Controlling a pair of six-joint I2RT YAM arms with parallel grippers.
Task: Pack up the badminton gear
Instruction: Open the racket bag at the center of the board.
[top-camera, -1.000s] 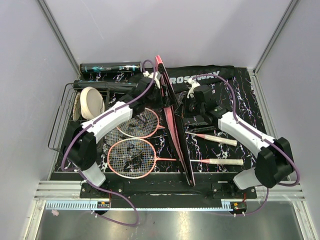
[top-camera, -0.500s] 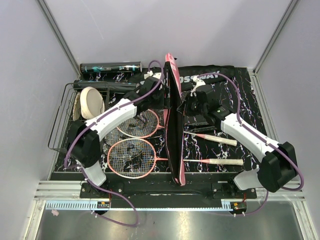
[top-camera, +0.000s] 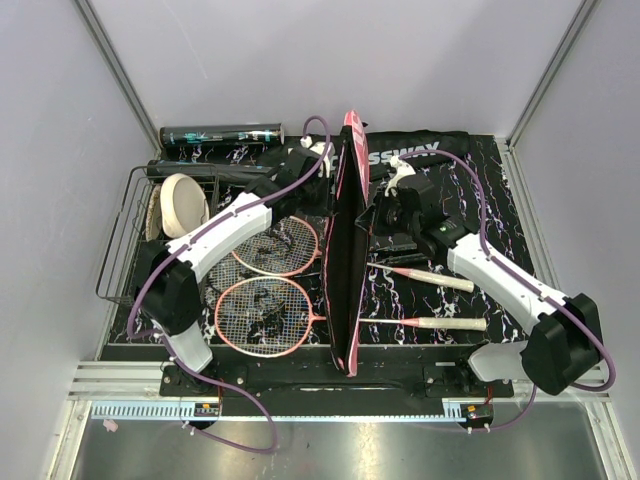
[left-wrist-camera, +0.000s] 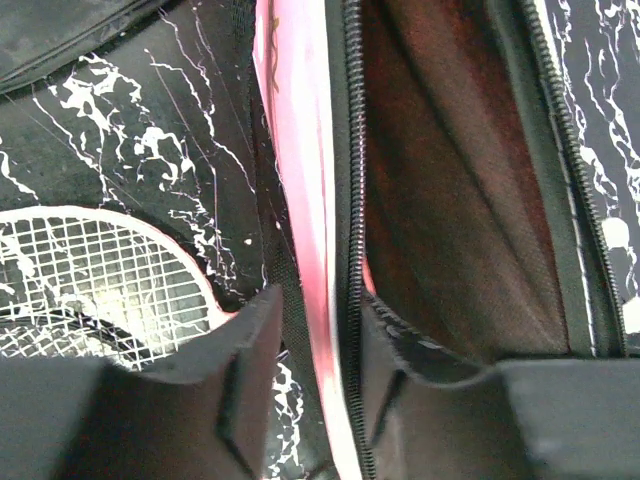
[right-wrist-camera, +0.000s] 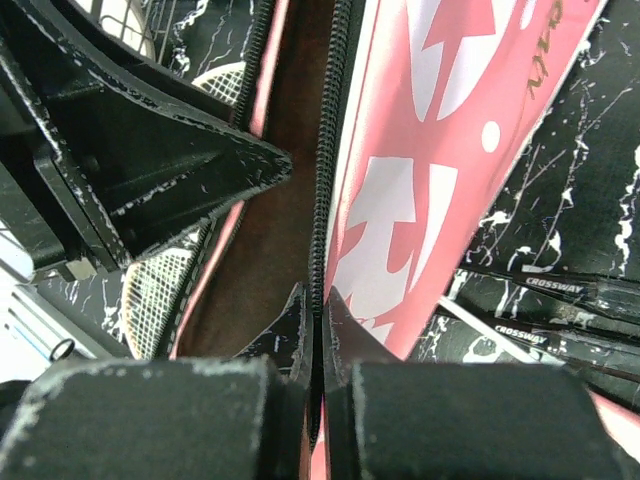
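The pink racket case (top-camera: 347, 250) stands on edge along the table's middle, unzipped, its dark lining (left-wrist-camera: 450, 180) showing. My left gripper (top-camera: 328, 166) is at its far end, fingers astride the left wall's pink edge (left-wrist-camera: 300, 150) and partly open. My right gripper (right-wrist-camera: 315, 292) is shut on the zipper edge of the other wall, which has white lettering (right-wrist-camera: 430, 150). In the top view the right gripper (top-camera: 372, 210) sits right of the case. Two pink-framed rackets (top-camera: 275, 245) (top-camera: 262, 315) lie left of the case, their white handles (top-camera: 448, 281) to its right. The black CROSSWAY bag (top-camera: 420, 150) lies behind.
A dark tube (top-camera: 222, 133) lies at the back left. A black wire basket (top-camera: 125, 240) at the left edge holds a cream round disc (top-camera: 183, 205). The mat is black with white marbling (top-camera: 480, 210). Black CROSSWAY straps (right-wrist-camera: 550, 290) lie right of the case.
The case has swung from leaning right to nearly upright, its near end moving left. My left gripper is now less wide open around the case's left edge. The right gripper has kept its hold.
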